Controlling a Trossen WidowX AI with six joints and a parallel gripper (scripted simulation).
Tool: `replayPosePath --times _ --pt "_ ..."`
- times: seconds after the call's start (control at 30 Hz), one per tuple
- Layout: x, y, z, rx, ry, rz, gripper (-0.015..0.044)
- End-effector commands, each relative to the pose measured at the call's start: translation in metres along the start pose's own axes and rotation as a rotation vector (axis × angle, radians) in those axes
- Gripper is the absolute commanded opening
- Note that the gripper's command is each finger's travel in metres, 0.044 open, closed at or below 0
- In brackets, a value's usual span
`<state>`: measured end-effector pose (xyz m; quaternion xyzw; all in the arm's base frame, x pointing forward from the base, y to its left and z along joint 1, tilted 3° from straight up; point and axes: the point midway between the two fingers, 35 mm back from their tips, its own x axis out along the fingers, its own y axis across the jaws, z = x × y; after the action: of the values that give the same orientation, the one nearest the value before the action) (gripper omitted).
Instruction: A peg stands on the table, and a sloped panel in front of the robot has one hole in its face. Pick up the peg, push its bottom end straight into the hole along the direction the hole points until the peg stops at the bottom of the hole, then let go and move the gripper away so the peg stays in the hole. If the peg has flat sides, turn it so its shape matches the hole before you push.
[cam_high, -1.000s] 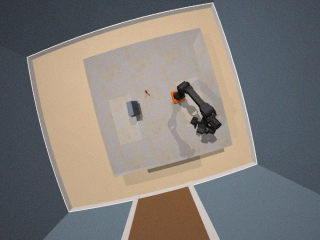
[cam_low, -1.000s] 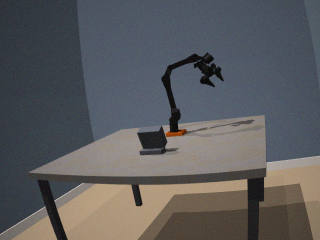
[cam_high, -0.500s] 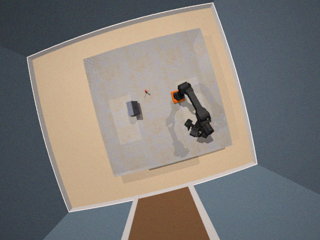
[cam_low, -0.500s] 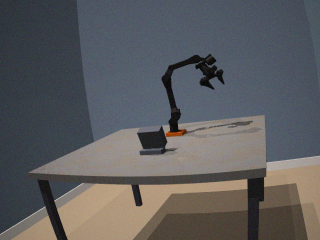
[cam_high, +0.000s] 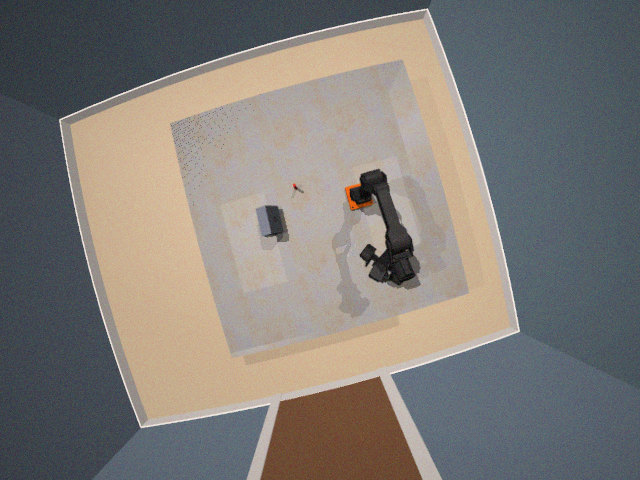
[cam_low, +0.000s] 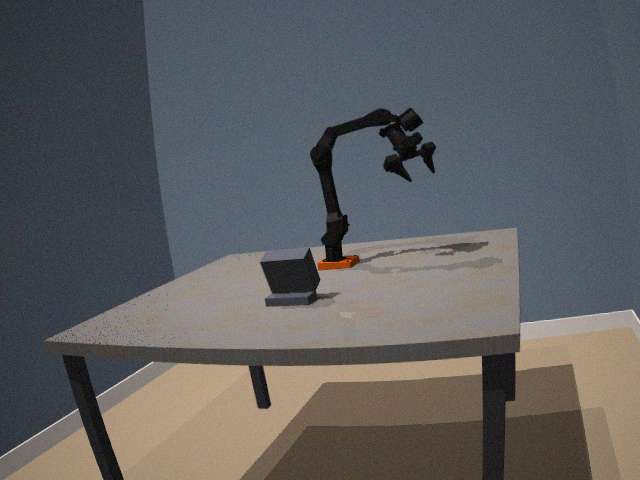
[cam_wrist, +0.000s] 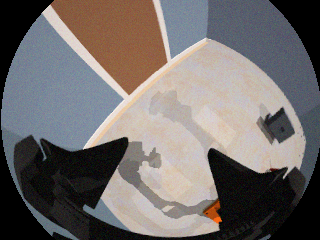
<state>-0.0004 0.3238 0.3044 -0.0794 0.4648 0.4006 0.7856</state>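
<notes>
Standing upright, the red peg (cam_high: 295, 186) points upward, gripper (cam_high: 373, 262) (cam_low: 422, 177) (cam_wrist: 168, 147) spread wide.
</notes>
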Motion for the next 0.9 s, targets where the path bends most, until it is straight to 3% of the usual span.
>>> replayPosePath --times 0.0,0.87 --pt "0.008 -0.009 0.006 -0.003 0.007 -0.022 0.0440" --pt "0.050 -0.091 0.044 0.042 0.056 -0.204 0.0440"
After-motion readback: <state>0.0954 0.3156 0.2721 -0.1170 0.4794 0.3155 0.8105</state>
